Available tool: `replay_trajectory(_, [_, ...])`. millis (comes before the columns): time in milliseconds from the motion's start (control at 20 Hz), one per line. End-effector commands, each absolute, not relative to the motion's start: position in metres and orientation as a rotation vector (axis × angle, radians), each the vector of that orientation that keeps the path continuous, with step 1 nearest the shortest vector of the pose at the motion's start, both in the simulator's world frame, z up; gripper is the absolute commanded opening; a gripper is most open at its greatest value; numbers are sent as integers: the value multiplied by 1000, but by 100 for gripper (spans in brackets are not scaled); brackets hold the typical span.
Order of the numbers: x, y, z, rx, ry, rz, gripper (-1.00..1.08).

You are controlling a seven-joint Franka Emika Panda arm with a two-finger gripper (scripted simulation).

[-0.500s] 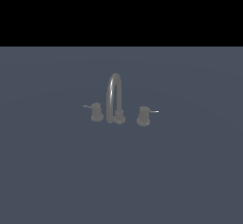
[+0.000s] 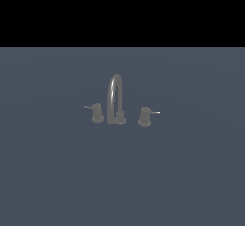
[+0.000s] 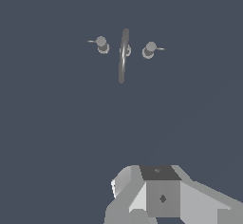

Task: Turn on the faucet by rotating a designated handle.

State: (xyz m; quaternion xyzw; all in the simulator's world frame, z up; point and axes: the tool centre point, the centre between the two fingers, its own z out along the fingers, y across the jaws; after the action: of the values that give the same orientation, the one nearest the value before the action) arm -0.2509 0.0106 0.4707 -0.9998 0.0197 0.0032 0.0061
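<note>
On the flat grey floor (image 2: 57, 182), well away from every edge, the faucet (image 2: 115, 98) stands upright. Going left to right in the exterior view: the handle (image 2: 97, 112) with its thin dark lever pointing outward, the tall arched spout, then the second knob (image 2: 145, 117) with a bright-tipped lever. The gripper (image 3: 161, 197) shows only in the wrist view, well apart from the faucet; its fingertips are out of sight, so the jaws' spread cannot be told. Nothing is touched yet: approach, contact and turning all appear to remain.
</note>
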Motion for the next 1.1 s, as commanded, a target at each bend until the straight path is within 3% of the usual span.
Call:
replay_trajectory(0, [-249, 15, 465, -3128, 95, 10, -100])
replay_trajectory(1050, [-203, 90, 370, -3050, 699, 11, -100])
